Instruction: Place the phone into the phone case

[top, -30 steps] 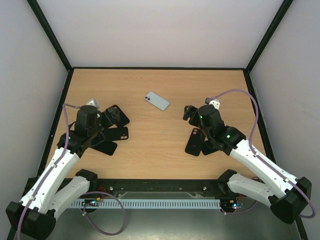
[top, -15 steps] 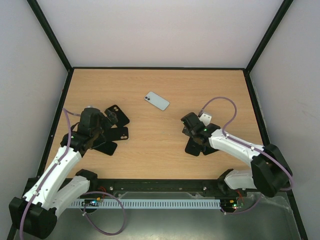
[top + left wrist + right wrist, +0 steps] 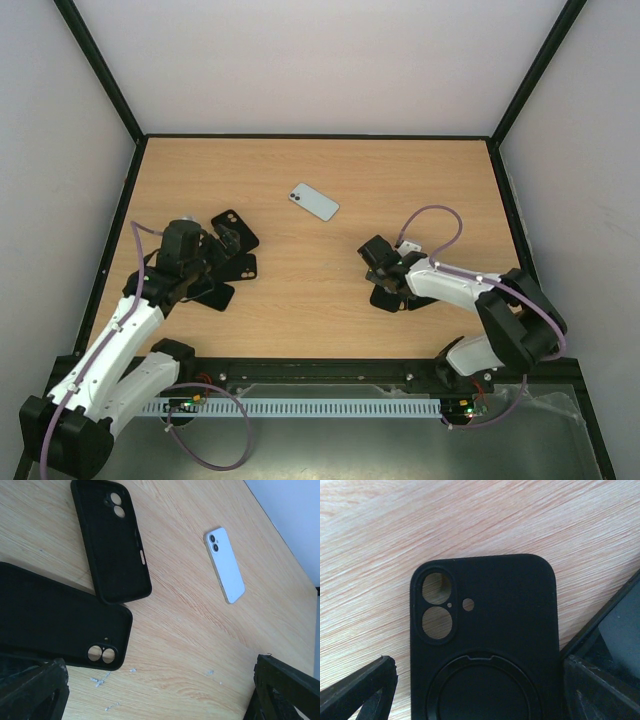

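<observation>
right gripper (image 3: 480, 702): has come down low from a raised pose a second ago; fingers spread wide on either side of the matte black phone case with a ring on its back (image 3: 482, 645); bare wood shows between the left finger only and the case's edge, so nothing is pinched
beside it: the edge of another black case (image 3: 615, 630) lies just right of the right gripper, touching or overlapping the ringed one; cannot tell which
left gripper (image 3: 157, 695): has also sunk and drawn back a little; fingers spread, holding nothing; just ahead of it lie two black soft cases, one with its hollow side up (image 3: 111, 540), one nearer (image 3: 60, 620)
phone: the slim white glossy phone (image 3: 314, 201) has not moved; camera side up, well ahead and to the right of the left gripper, ahead and to the left of the right gripper, apart from both
meaning: the right arm looks set to take hold of the ringed case; the phone is untouched and uncased, so the fitting itself is all still to do
writing: no brand, label or lettering readable; only the camera cut-outs and a small round hole on the ringed case
</observation>
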Robot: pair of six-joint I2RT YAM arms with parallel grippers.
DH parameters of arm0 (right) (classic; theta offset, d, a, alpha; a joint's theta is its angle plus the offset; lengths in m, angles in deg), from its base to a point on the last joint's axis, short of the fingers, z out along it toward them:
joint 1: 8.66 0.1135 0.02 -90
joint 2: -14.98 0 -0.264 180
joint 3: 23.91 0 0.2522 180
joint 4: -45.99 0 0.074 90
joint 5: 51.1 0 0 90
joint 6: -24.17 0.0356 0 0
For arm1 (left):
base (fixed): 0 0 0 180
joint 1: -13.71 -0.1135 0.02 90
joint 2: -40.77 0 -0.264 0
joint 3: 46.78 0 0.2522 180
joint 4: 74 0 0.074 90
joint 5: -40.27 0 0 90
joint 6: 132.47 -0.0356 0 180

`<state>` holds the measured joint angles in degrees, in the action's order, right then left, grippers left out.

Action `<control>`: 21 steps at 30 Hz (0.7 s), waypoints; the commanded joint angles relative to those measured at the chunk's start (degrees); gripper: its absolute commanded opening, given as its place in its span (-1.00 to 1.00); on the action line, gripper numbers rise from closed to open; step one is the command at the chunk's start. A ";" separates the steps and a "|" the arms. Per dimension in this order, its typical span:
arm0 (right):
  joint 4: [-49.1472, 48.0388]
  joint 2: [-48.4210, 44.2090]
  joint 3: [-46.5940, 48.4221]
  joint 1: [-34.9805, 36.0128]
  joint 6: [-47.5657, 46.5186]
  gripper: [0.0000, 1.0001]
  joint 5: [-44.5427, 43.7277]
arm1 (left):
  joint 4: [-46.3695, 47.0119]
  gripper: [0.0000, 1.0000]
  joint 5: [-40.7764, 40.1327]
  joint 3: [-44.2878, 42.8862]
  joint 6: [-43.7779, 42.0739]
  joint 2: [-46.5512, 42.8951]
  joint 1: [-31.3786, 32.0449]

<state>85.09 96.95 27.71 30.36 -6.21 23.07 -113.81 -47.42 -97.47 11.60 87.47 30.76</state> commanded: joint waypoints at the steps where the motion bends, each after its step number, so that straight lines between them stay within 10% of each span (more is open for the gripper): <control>1: -1.15 2.51 0.34 0.27 0.65 0.78 -2.35 | 1.97 1.00 3.72 1.23 -1.25 -0.47 -0.34; 14: -3.46 2.58 0.53 0.31 -4.39 0.44 -0.77 | 3.29 1.00 10.62 0.74 -6.53 0.82 -0.34; 21: -15.38 -7.79 -2.63 0.35 -13.02 0.31 15.94 | 5.90 0.97 19.99 0.16 -10.41 2.51 -0.28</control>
<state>78.86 95.40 27.43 30.36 -13.51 28.53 -110.42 -34.74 -96.71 4.36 89.04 30.74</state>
